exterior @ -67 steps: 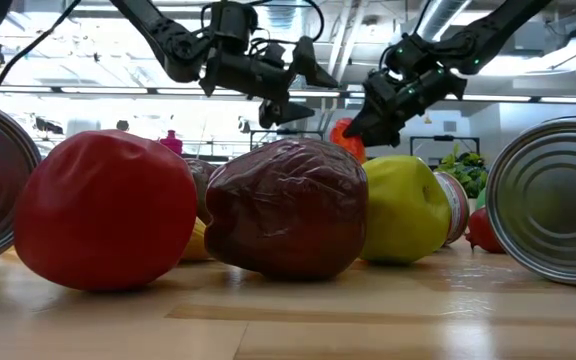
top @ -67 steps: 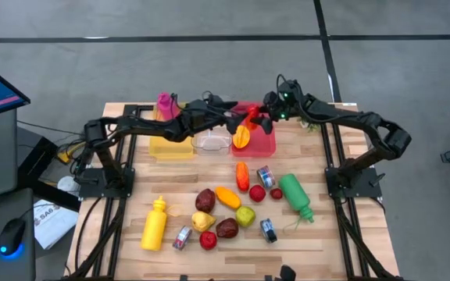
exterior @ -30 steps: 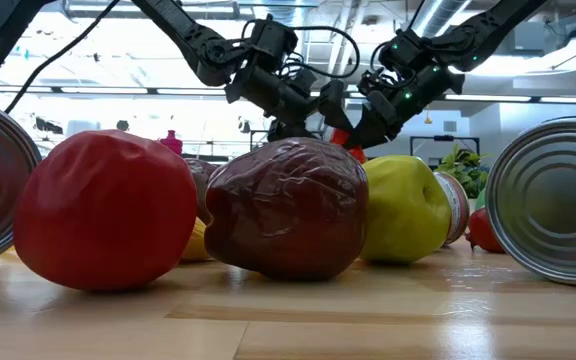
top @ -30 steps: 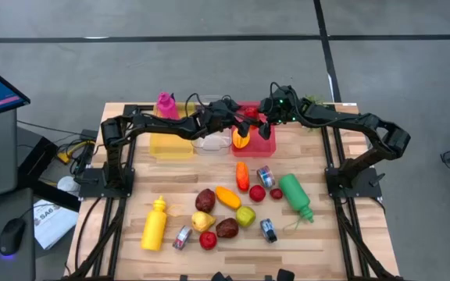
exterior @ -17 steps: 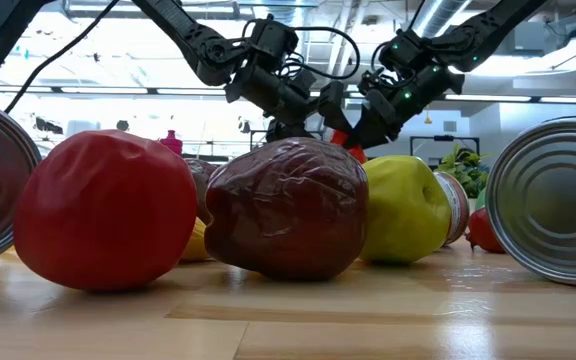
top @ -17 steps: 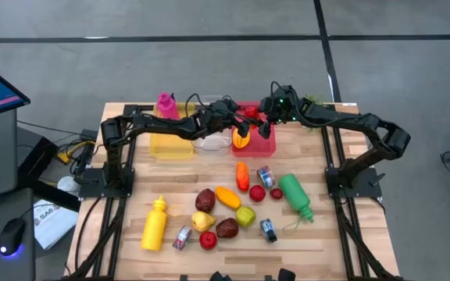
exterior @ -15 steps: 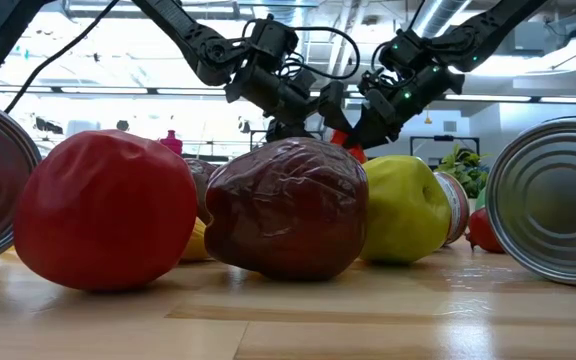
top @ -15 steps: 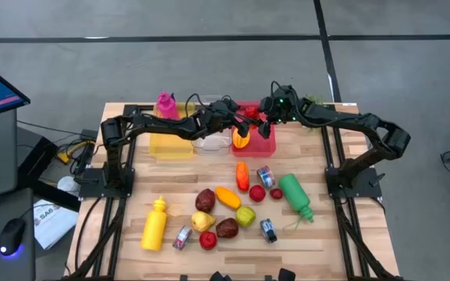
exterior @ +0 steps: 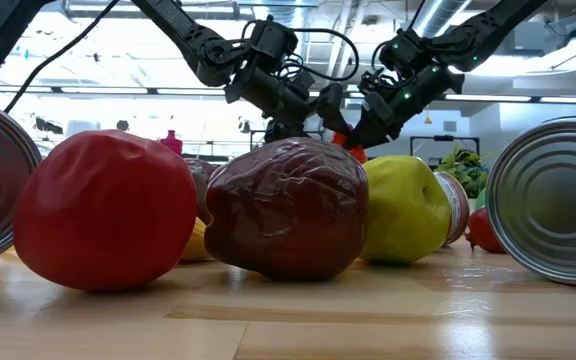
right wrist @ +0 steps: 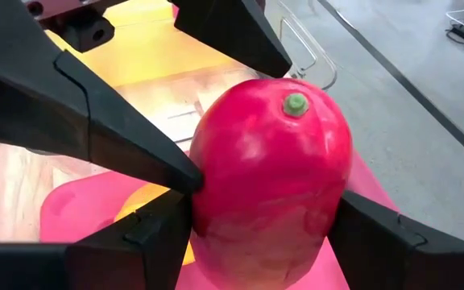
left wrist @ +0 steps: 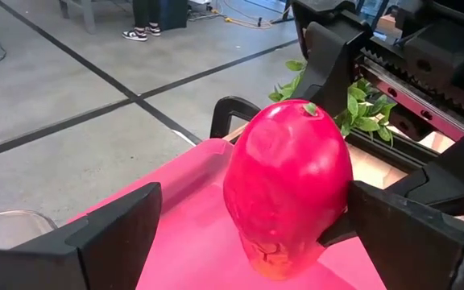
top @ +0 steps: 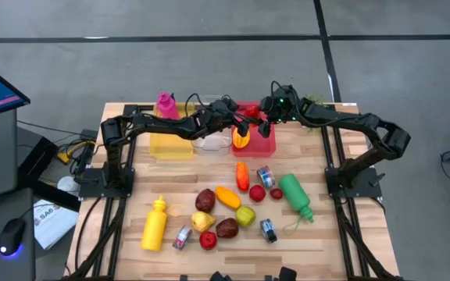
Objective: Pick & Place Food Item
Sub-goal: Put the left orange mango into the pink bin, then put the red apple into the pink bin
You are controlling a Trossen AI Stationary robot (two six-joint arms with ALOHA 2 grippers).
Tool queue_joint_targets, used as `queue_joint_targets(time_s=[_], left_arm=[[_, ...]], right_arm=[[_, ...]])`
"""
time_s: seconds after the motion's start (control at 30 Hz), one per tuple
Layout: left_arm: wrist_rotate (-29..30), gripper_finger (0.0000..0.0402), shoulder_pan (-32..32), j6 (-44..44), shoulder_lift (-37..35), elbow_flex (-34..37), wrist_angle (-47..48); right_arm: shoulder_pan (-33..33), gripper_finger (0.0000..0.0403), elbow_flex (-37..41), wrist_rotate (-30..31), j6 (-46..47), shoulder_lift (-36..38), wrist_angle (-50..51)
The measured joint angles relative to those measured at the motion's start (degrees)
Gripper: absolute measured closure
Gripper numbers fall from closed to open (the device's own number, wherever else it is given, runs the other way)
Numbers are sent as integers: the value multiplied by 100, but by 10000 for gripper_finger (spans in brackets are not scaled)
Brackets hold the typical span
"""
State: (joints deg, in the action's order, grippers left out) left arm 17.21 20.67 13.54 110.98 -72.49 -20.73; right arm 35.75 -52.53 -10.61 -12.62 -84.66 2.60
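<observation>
Two black jointed arms with looping cables and wedge-shaped fingers (right wrist: 127,145).

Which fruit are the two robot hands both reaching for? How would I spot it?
Find the pink tray at the table's far edge. Above it the right gripper holds a red mango with the open left gripper around it. It's the only fruit in the air.

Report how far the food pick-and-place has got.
Done: the red-orange fruit has been lifted and is over the pink bin. In hand: the right gripper is clamped on it, and the left gripper stands open around it, as if for a handover. Left: the fruit is not yet set down, and much food still lies on the table.
</observation>
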Motion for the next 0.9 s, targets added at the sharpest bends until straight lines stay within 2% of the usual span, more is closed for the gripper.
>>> queue_joint_targets(time_s=[0.23, 0.33, 0.63, 0.9], left_arm=[[-9, 23, 0, -2, 0, 0, -9], [-9, 23, 0, -2, 0, 4, -9], [0, 23, 4, -2, 0, 4, -24], [-7, 23, 2, 3, 0, 4, -28]], right_arm=[[-2, 145, 0, 0, -223, 4, 14], [-11, 130, 0, 3, -326, 4, 29], [-9, 11, 0, 34, -90, 7, 38], [-7, 23, 0, 53, -81, 7, 38]])
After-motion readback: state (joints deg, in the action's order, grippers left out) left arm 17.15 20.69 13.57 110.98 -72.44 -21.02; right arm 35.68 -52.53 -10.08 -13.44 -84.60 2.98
